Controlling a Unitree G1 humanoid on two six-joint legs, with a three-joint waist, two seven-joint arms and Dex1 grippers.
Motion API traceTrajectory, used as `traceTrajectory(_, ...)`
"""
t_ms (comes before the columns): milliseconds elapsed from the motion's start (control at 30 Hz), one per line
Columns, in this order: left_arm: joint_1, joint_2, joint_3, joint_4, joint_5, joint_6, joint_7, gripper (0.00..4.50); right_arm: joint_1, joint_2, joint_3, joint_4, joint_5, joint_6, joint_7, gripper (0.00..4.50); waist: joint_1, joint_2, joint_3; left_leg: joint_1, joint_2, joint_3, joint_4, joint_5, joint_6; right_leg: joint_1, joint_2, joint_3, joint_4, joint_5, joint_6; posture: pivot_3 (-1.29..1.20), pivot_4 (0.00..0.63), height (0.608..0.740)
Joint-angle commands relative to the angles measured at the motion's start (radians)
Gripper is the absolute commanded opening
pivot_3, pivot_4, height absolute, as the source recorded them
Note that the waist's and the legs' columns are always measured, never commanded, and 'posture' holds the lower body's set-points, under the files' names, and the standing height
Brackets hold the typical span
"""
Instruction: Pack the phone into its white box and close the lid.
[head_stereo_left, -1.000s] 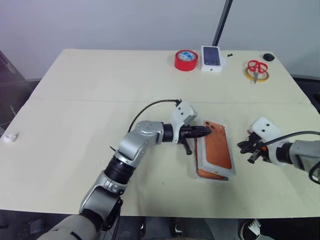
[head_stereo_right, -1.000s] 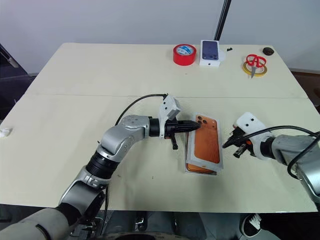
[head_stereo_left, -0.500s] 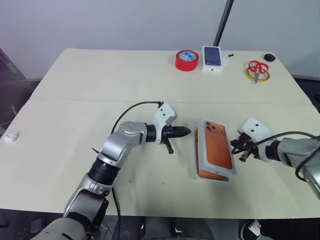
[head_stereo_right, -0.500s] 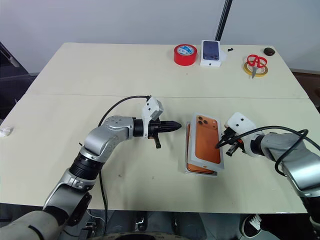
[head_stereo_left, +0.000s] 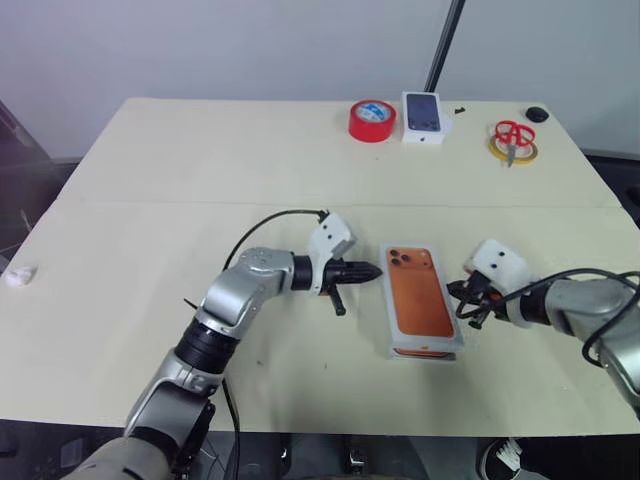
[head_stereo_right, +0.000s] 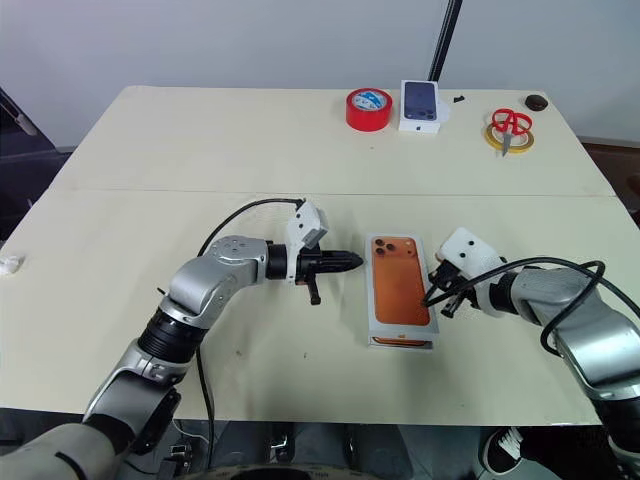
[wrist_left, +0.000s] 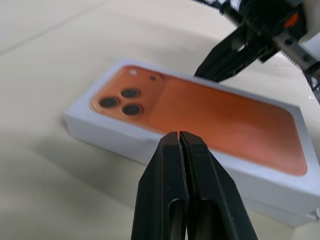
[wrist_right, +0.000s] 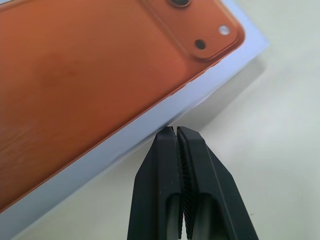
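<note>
**Lid on box, both grippers pinched together beside it**

A pale cream table (head_stereo_left: 150, 160) with a seam across its middle stands against a plain grey-white wall (head_stereo_left: 250, 45). The lid (head_stereo_left: 420, 303), orange phone picture up, sits on the white box (head_stereo_left: 425, 351) near the front edge; the phone itself is hidden but for a strip at the lid's front edge. The left gripper (head_stereo_left: 374, 271) points at the lid's left side, just beside it, jaws pressed together, empty. The right gripper (head_stereo_left: 463, 301) is at the lid's right edge, jaws likewise closed and empty. Along the far edge lie red tape (head_stereo_left: 372, 120), another box (head_stereo_left: 425, 117) and scissors (head_stereo_left: 513, 135) on a yellow roll (head_stereo_left: 513, 152). A dark pole (head_stereo_left: 445, 45) rises behind.
</note>
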Motion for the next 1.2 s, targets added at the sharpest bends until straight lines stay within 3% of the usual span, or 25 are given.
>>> traceTrajectory(33, -0.006, -0.005, 0.007, -0.003, 0.004, -0.016, 0.007, 0.04, 0.020, -0.023, -0.039, -0.061, 0.007, -0.011, 0.020, 0.11, 0.001, 0.000, 0.000, 0.000, 0.000, 0.000, 0.000, 0.000, 0.000, 0.000, 0.000, 0.000, 0.000, 0.000, 0.000, 0.00, 0.150, 0.690)
traceTrajectory(267, -0.091, -0.050, 0.077, 0.220, 0.064, -0.071, 0.133, 0.04, 0.019, -0.017, -0.048, -0.046, -0.014, -0.014, 0.008, 0.11, 0.000, 0.000, 0.000, 0.000, 0.000, 0.000, 0.001, -0.003, 0.005, 0.000, 0.000, 0.000, 0.000, 0.000, 0.000, 0.00, 0.150, 0.690)
traceTrajectory(767, -0.321, -0.214, 0.097, 0.683, 0.164, -0.284, 0.154, 0.04, 0.003, 0.019, -0.023, -0.025, -0.036, -0.016, -0.031, 0.11, 0.001, 0.000, 0.000, -0.002, 0.000, 0.000, 0.004, -0.004, 0.006, 0.000, 0.000, -0.001, 0.000, 0.000, 0.000, 0.00, 0.150, 0.690)
traceTrajectory(900, -0.328, -0.232, 0.098, 0.702, 0.169, -0.298, 0.123, 0.04, 0.000, 0.027, -0.018, -0.028, -0.036, -0.013, -0.039, 0.11, 0.001, 0.000, 0.000, -0.002, 0.000, 0.000, 0.004, -0.004, 0.006, 0.000, 0.000, -0.001, 0.001, 0.000, 0.000, 0.00, 0.150, 0.690)
traceTrajectory(1200, -0.262, -0.232, 0.149, 0.529, 0.085, -0.191, 0.049, 0.04, -0.012, 0.045, -0.015, -0.033, -0.022, -0.007, -0.040, 0.11, 0.001, 0.000, 0.000, -0.002, 0.000, 0.000, 0.005, -0.001, 0.002, 0.000, 0.000, -0.001, 0.001, 0.000, 0.000, 0.00, 0.150, 0.690)
